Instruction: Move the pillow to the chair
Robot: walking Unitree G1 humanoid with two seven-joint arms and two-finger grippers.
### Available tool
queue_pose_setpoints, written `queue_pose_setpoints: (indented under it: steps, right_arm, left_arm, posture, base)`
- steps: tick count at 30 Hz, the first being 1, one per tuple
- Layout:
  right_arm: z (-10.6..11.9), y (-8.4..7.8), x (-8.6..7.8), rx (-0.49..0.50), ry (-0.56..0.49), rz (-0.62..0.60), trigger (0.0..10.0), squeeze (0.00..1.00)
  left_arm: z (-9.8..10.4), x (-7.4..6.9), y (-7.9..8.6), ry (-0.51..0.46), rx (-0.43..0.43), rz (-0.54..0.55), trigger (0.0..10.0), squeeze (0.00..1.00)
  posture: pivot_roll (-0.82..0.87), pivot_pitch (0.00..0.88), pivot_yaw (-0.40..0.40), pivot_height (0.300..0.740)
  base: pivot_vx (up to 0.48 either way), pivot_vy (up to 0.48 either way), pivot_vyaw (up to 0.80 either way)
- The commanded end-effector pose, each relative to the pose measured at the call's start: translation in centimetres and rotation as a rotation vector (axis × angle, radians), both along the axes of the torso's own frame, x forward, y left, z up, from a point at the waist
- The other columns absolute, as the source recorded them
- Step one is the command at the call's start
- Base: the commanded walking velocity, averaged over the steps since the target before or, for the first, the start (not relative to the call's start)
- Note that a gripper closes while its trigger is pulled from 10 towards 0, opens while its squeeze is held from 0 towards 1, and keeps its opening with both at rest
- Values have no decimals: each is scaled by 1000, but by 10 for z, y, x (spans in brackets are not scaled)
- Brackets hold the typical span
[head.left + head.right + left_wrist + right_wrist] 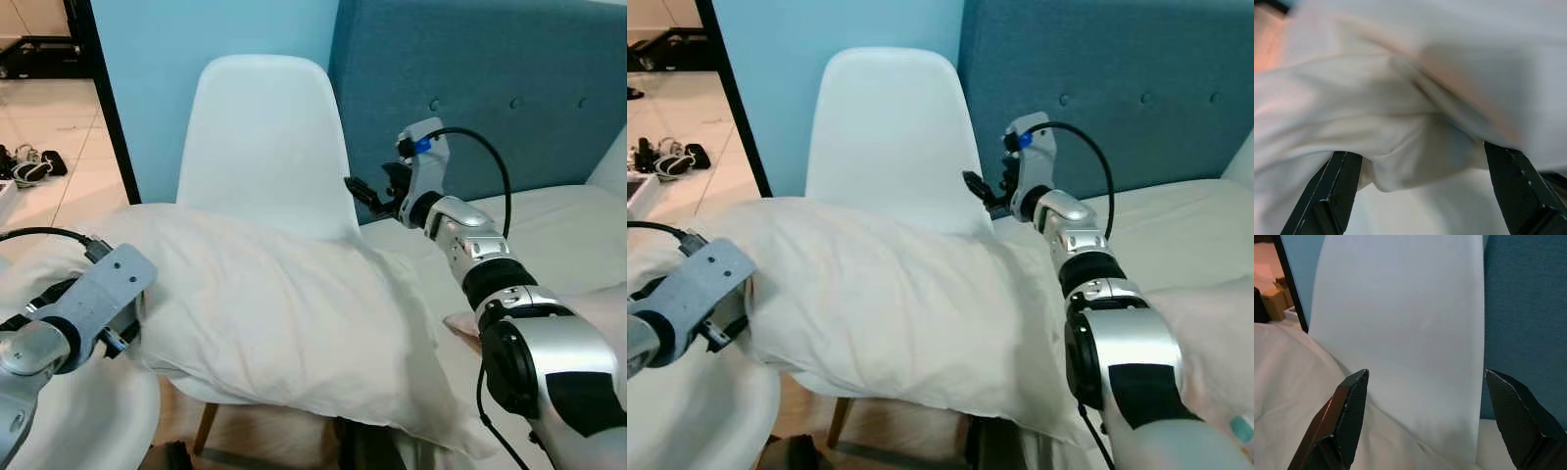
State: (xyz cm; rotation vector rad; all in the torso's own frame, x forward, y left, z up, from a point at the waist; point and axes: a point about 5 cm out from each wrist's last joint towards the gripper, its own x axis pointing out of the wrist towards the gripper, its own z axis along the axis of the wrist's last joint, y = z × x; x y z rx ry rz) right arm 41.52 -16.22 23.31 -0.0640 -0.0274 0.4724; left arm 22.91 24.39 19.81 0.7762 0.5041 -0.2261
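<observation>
The big white pillow (284, 313) lies across the seat of the white plastic chair (263, 137), and its ends hang over both sides. At the pillow's left end my left gripper (1420, 154) is open, with a fold of pillow fabric bulging between its wide-spread fingers (1337, 186). My right gripper (1426, 377) is also open. It is raised beside the right edge of the chair back (1400, 323), above the pillow, and holds nothing. Its black fingers (361, 191) point toward the chair.
A bed with a blue padded headboard (490, 78) and a white mattress (568, 211) stands to the right of the chair. Another white chair stands at the lower left. A dark door frame (103, 98) and shoes (29, 166) on the tiled floor are at the far left.
</observation>
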Motion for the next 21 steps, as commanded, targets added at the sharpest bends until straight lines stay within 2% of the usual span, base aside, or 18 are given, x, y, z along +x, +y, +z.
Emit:
queue_pose_setpoints:
  steps: [1, 2, 3, 5, 13, 15, 17, 18, 20, 21]
  right_arm:
    - [3, -6, 1, 36, -3, -46, 10000, 0]
    - [4, -7, 1, 40, -6, -55, 10000, 0]
    - [4, -7, 1, 40, -6, -55, 10000, 0]
    - [5, -7, 1, 45, -8, -66, 10000, 0]
    - [3, -10, 1, 59, -5, -87, 10000, 0]
    - [3, -10, 1, 62, -7, -90, 10000, 0]
    - [4, -11, 1, 74, -14, -100, 10000, 0]
    - [4, -11, 1, 74, -14, -100, 10000, 0]
    - [4, -7, 1, 84, -23, -93, 10000, 0]
    - [4, -7, 1, 84, -23, -93, 10000, 0]
  left_arm:
    - [10, -16, -17, 91, -34, -200, 10000, 0]
    - [12, -26, -23, 141, -41, -300, 10000, 0]
    - [12, -26, -23, 141, -41, -300, 10000, 0]
    - [12, -40, -31, 211, -30, -411, 10000, 0]
    - [1, -53, -23, 359, 10, -395, 10000, 0]
    - [2, -50, -22, 336, 5, -390, 10000, 0]
    - [9, -33, -20, 186, 4, -382, 10000, 0]
    - [9, -33, -20, 186, 4, -382, 10000, 0]
    - [22, -8, -23, -57, -11, -356, 10000, 0]
    - [22, -8, -23, -57, -11, -356, 10000, 0]
  posture:
    - [42, 0, -120, 470]
    - [42, 0, -118, 475]
    - [42, 0, -118, 475]
    - [38, 0, -111, 485]
    - [39, 0, -109, 510]
    - [39, 0, -109, 515]
    - [39, 0, -107, 525]
    - [39, 0, -107, 525]
    - [35, 0, -107, 535]
    - [35, 0, -107, 535]
  base:
    - [0, 0, 0]
    - [0, 0, 0]
    - [0, 0, 0]
    - [0, 0, 0]
    - [0, 0, 0]
    - [0, 0, 0]
    - [0, 0, 0]
    - [0, 0, 0]
    - [0, 0, 0]
    - [0, 0, 0]
